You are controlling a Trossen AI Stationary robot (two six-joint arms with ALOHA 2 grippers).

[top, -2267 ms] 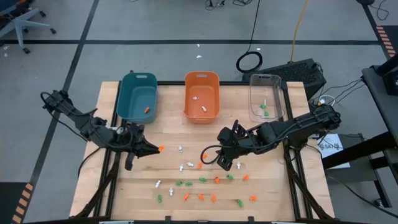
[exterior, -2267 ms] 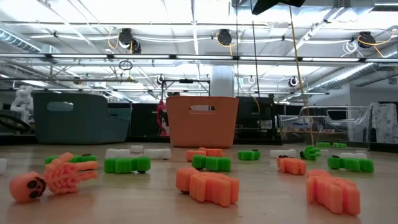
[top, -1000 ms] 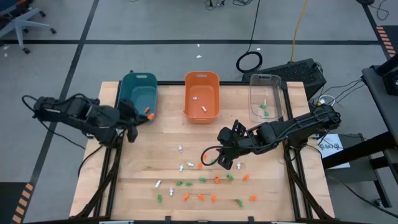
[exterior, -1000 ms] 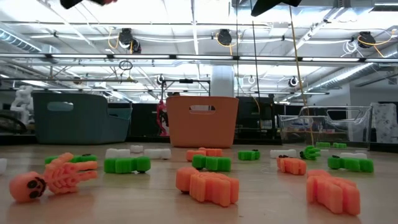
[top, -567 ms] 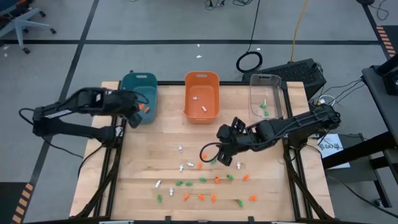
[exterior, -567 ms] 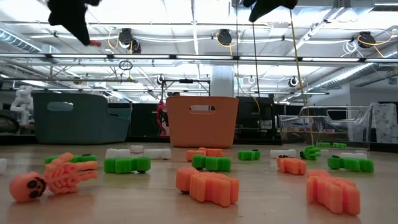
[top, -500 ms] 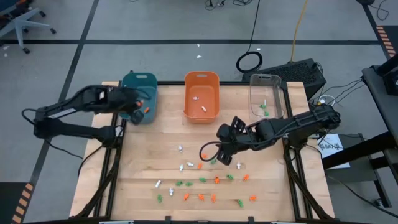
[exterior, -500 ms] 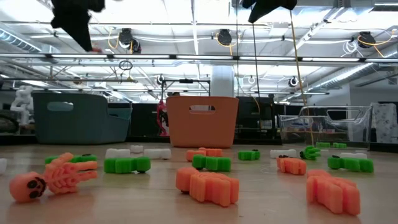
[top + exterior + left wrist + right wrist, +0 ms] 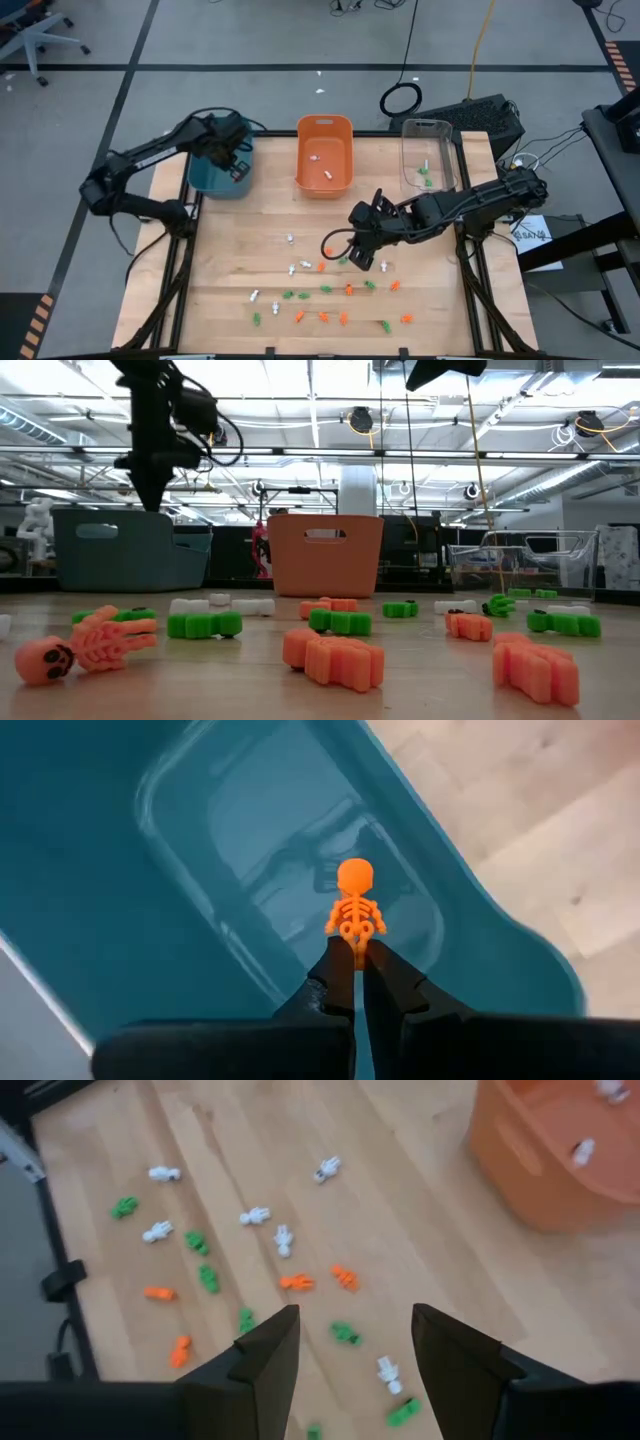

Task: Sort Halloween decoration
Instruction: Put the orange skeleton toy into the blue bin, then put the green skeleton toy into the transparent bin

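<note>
I've got the left gripper [image 9: 357,982] pinched on an orange skeleton [image 9: 356,907], hanging over the teal bin [image 9: 205,175]. If I release off-centre, it could bounce out. Right gripper [image 9: 352,1342] hovers spread and empty above the scattered trinkets [image 9: 330,290].

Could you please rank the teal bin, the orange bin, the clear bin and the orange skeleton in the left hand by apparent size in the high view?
1-3. orange bin, teal bin and clear bin: similar-looking; the arm hides part of the teal one, so I won't rank them.
4. orange skeleton: far smallest, barely visible there.
</note>
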